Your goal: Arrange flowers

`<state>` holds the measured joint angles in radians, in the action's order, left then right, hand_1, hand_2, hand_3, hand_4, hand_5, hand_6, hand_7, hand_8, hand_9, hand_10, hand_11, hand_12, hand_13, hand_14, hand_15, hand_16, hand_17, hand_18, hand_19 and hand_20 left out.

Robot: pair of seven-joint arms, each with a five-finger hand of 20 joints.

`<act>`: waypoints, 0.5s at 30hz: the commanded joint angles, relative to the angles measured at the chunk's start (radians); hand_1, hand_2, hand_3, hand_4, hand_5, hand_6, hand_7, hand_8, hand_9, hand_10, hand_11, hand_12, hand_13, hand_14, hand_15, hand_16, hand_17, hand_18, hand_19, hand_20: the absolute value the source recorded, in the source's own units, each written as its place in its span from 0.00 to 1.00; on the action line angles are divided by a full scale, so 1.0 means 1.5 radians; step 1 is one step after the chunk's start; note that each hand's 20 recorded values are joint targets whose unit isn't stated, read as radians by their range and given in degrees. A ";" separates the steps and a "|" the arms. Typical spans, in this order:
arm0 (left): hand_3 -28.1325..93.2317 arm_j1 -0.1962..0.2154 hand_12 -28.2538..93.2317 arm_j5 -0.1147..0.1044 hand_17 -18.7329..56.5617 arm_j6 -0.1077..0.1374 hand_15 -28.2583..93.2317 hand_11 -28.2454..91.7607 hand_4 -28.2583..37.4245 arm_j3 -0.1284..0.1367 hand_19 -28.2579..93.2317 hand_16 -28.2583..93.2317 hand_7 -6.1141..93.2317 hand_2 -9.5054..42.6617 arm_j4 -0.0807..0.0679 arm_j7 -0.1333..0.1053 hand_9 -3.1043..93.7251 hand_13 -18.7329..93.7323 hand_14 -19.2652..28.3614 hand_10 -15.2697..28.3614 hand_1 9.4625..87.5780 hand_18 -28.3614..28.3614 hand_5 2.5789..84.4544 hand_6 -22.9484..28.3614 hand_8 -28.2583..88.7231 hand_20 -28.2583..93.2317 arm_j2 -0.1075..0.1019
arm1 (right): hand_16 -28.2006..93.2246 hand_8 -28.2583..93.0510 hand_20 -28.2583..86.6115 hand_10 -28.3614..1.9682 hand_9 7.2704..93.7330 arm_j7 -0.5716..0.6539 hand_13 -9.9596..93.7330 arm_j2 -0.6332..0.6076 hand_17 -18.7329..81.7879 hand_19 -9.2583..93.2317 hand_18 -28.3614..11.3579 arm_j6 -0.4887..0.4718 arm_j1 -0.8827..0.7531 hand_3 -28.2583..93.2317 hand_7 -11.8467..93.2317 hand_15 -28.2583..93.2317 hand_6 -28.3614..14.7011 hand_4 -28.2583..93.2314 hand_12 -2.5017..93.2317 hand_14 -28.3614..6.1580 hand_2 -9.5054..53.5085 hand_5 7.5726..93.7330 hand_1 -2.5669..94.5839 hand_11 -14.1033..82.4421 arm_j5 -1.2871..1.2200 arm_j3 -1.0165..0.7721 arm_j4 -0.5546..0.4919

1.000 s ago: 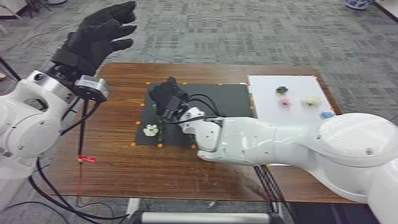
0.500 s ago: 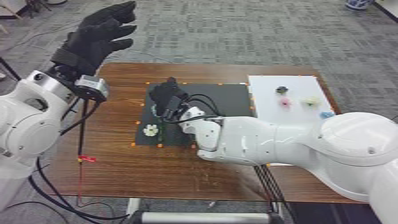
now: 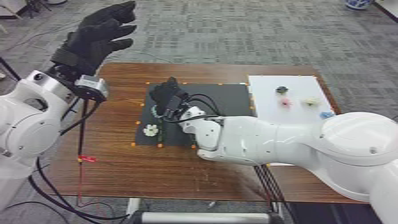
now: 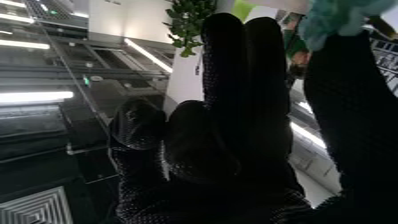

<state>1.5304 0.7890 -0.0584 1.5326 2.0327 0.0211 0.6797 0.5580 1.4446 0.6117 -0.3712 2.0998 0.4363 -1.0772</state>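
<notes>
On a shiny brown wooden table point(image 3: 107, 170), a flat black sheet point(image 3: 226, 95) with little orange dots round the edge. Over the sheet, the right hand point(image 3: 167, 92), in bumpy black cloth. Just beside this hand, a blue-green flower point(image 3: 156, 111), with a thin green stem. Near that, a white flower point(image 3: 150, 130) with round petals, flat on the black sheet. In the right wrist view, the right hand point(image 4: 240, 150) with two long fingers straight, two a bit bent, and a wide gap to the thumb point(image 4: 338, 100). Soft, frilly blue-green petals by the thumb's tip, maybe touching. Up over the table's far left corner, the left hand point(image 3: 98, 37), wide, in black cloth. On a smooth white board point(image 3: 266, 110), small puffy flowers: dark green point(image 3: 282, 90), pink point(image 3: 285, 102), pale yellow point(image 3: 311, 102) and blue point(image 3: 326, 115).
</notes>
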 commanded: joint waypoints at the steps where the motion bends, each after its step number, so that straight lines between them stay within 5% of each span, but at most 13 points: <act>1: 0.80 -0.003 0.40 0.001 0.07 -0.004 0.51 0.35 0.02 0.004 0.55 0.21 0.22 0.08 0.002 0.002 0.20 0.22 0.67 0.56 0.21 0.85 0.23 0.47 0.18 0.30 0.007 | 0.49 0.28 0.69 0.76 0.77 0.025 0.82 0.010 0.58 1.00 0.21 0.034 0.011 0.77 0.61 0.96 0.73 0.00 0.40 0.71 0.00 0.62 0.49 0.46 0.014 0.010 0.004; 5: 0.80 -0.004 0.40 0.001 0.07 -0.003 0.51 0.35 0.02 0.003 0.55 0.21 0.22 0.08 0.001 0.001 0.19 0.22 0.67 0.56 0.21 0.85 0.23 0.47 0.18 0.30 0.007 | 0.49 0.32 0.69 0.78 0.77 0.023 0.83 0.013 0.59 1.00 0.22 0.053 0.013 0.78 0.70 0.96 0.75 0.00 0.54 0.72 0.00 0.61 0.52 0.50 0.010 0.016 0.008; 15: 0.80 -0.003 0.40 0.000 0.07 -0.001 0.51 0.35 0.02 0.003 0.55 0.21 0.22 0.09 0.001 0.002 0.20 0.22 0.67 0.56 0.21 0.85 0.23 0.47 0.18 0.30 0.007 | 0.50 0.28 0.70 0.81 0.86 -0.036 0.84 0.007 0.61 1.00 0.22 0.067 0.010 0.86 0.64 0.96 0.73 0.00 0.55 0.72 0.00 0.70 0.51 0.40 -0.012 0.007 0.015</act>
<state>1.5301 0.7889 -0.0585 1.5318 2.0328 0.0214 0.6814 0.5427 1.4545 0.6958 -0.3649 2.0841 0.4614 -1.0600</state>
